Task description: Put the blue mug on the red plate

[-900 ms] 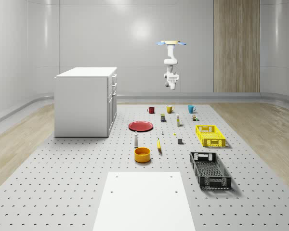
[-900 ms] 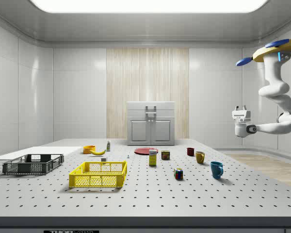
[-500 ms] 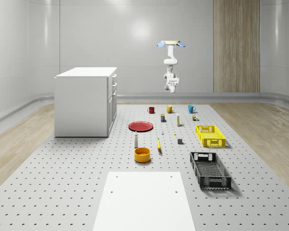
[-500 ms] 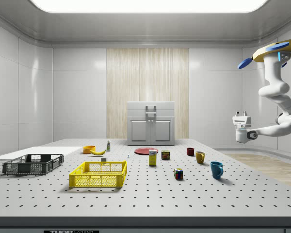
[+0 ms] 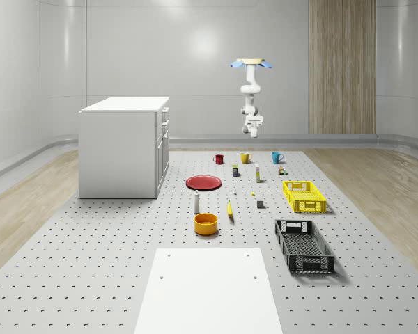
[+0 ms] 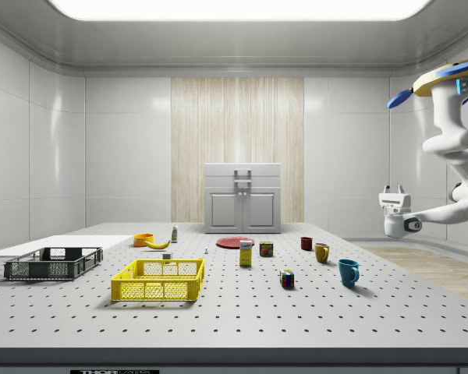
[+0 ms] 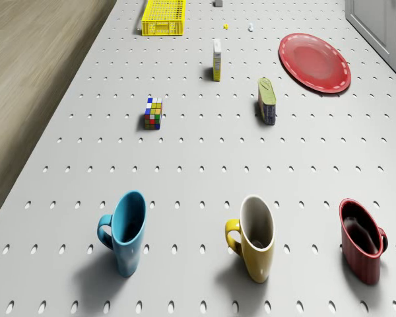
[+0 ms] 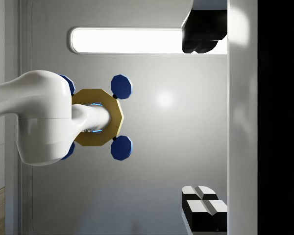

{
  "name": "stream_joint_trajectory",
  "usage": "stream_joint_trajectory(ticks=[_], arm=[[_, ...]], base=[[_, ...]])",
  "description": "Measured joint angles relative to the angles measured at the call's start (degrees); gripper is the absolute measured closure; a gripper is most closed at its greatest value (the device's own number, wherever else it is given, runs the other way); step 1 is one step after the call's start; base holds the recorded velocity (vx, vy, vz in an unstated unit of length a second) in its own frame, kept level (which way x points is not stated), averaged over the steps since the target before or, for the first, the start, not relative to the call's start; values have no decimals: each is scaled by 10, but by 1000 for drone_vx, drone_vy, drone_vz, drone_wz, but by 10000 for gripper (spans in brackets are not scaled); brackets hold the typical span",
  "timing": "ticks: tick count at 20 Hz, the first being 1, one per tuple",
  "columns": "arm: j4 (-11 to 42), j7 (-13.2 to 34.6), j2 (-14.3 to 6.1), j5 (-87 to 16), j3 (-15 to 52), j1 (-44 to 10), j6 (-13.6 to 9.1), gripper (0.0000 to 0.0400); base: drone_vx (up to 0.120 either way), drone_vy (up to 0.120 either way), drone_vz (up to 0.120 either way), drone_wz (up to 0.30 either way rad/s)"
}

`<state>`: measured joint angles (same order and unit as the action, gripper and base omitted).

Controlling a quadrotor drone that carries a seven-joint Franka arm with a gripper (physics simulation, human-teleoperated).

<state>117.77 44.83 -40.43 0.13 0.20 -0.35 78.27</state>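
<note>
The drone (image 6: 452,76) hovers high beyond the far end of the worktop (image 5: 125,264), behind the row of mugs. Its arm (image 6: 452,148) hangs down and bends, with the jaws turned upward and spread wide, holding nothing. The blue mug (image 7: 126,231) stands upright on the worktop at the far end, beside the yellow mug (image 7: 254,236), with the red mug (image 7: 363,239) further along. The red plate (image 7: 315,62) lies well apart from the blue mug, closer to the cabinet (image 5: 124,145).

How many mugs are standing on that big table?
3, in one row at the table's far end: the blue mug, a yellow mug in the middle, and a red mug.
</note>
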Motion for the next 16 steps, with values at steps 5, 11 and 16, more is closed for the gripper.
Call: stream_joint_trajectory(ticks=[5,11,16], arm=[[-6,0,2,0,0,0,-2,0],[-7,0,1,0,1,-1,-1,0],[-6,0,0,0,1,-1,1,0]], base=[[0,120,0,0],[0,120,0,0],[0,120,0,0]])
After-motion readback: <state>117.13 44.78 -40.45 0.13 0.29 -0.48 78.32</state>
